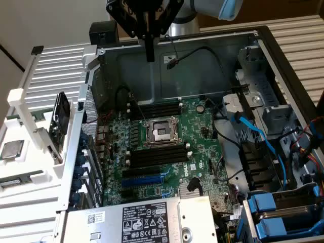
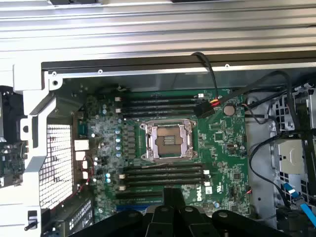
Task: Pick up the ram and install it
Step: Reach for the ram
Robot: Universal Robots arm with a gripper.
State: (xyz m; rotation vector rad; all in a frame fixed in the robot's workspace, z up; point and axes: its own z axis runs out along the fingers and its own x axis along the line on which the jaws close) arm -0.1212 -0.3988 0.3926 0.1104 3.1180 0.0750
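My gripper hangs high over the back wall of the open computer case, its black fingers pressed together with nothing between them. In the wrist view the gripper sits above the green motherboard, over the lower bank of black memory slots. A second bank of black slots lies on the far side of the open processor socket. The ram looks like a long thin stick lying on the white rack at the exterior view's left, far from the gripper.
A square silver processor chip lies on the white rack. A black cable with a plug hangs over the upper slots. Blue cables and drive bays fill the case's right. A power supply sits in front.
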